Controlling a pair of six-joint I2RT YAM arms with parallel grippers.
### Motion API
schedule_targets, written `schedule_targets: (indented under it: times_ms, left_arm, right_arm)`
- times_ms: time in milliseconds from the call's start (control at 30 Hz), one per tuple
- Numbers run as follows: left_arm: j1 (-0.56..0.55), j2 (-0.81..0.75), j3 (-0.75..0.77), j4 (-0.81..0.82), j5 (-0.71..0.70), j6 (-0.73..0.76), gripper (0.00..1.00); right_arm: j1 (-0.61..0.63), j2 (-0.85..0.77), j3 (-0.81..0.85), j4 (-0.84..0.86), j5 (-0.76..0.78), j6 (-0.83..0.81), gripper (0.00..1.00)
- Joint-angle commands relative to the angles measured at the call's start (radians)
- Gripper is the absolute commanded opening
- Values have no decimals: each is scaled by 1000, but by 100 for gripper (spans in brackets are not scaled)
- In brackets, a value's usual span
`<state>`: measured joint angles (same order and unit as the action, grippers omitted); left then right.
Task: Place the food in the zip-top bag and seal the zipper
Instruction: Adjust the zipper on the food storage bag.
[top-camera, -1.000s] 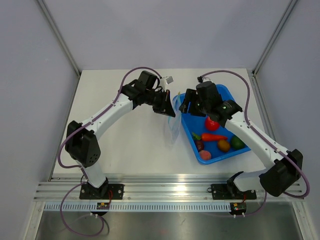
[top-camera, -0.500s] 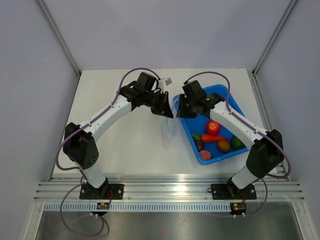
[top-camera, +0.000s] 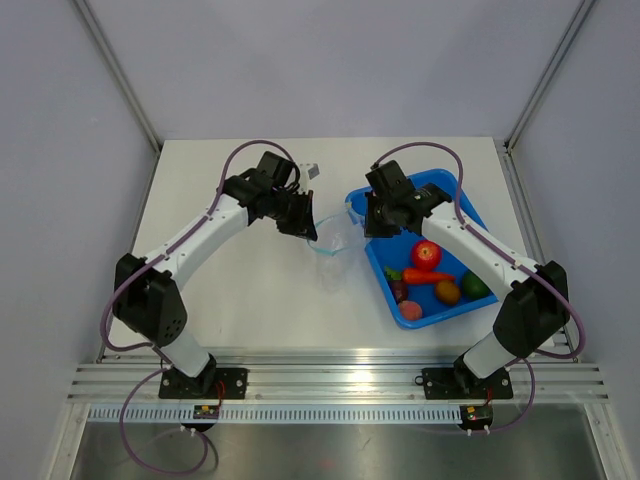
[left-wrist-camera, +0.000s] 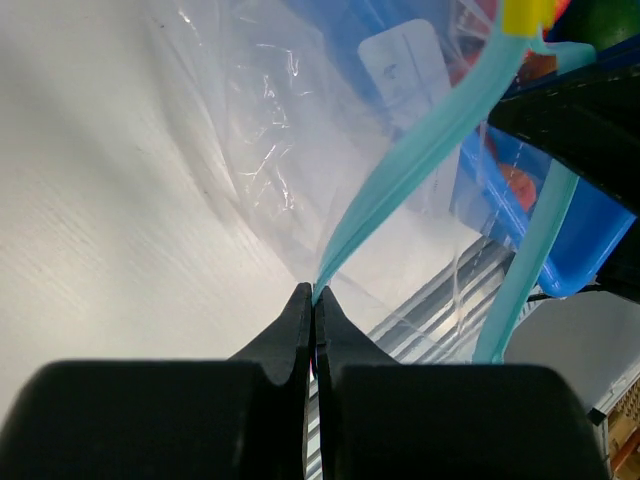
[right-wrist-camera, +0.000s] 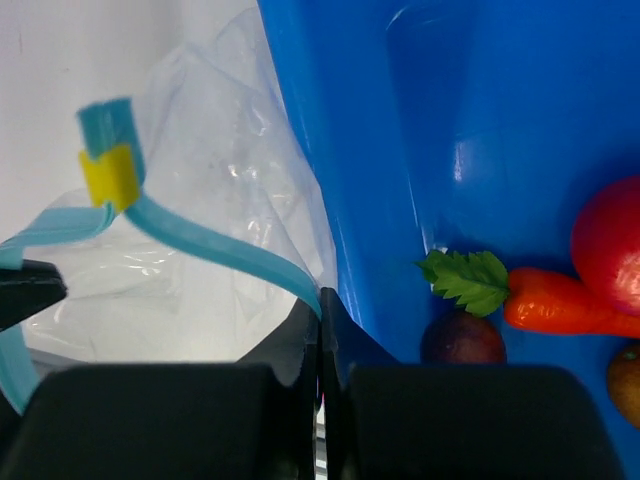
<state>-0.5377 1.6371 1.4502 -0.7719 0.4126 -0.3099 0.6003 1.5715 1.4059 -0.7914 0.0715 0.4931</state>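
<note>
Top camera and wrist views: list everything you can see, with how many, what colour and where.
bag: one, clear, on the table between the pincers, mouth open
zipper strip: one, teal, along the bag's mouth
slider: one, yellow, on the strip
tray: one, blue, right side of the table
red round: one, in the tray
carrot: one, orange, in the tray
brown round: one, in the tray
green round: one, in the tray
purple round: one, in the tray
pink round: one, in the tray
table: one, white
left pincer: black, shut on the zipper strip
right pincer: black, shut on the zipper strip
</note>
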Motion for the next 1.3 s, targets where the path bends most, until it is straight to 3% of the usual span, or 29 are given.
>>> schedule_targets:
  times_ms: [0, 200, 433, 533, 600, 733, 1267]
  left_arm:
    - [18, -88, 2, -1, -25, 29, 0]
    - [36, -154, 24, -7, -9, 12, 0]
    - [38, -141, 49, -61, -34, 18, 0]
    - [36, -137, 30, -53, -14, 14, 0]
    - [33, -132, 29, -49, -12, 12, 0]
    - [7, -114, 36, -66, -31, 25, 0]
    - [-45, -22, 53, -96, -123, 45, 0]
  right_arm:
    - [9, -16, -11, 12, 60, -2, 0]
    - [15, -7, -67, 135, -16, 30, 0]
    - [24, 48, -82, 179, 39, 36, 0]
    - [26, 39, -99, 204, 27, 44, 7]
    - [33, 35, -101, 211, 19, 45, 27]
    - [49, 19, -93, 212, 25, 53, 44]
    - [65, -70, -79, 182, 17, 64, 57]
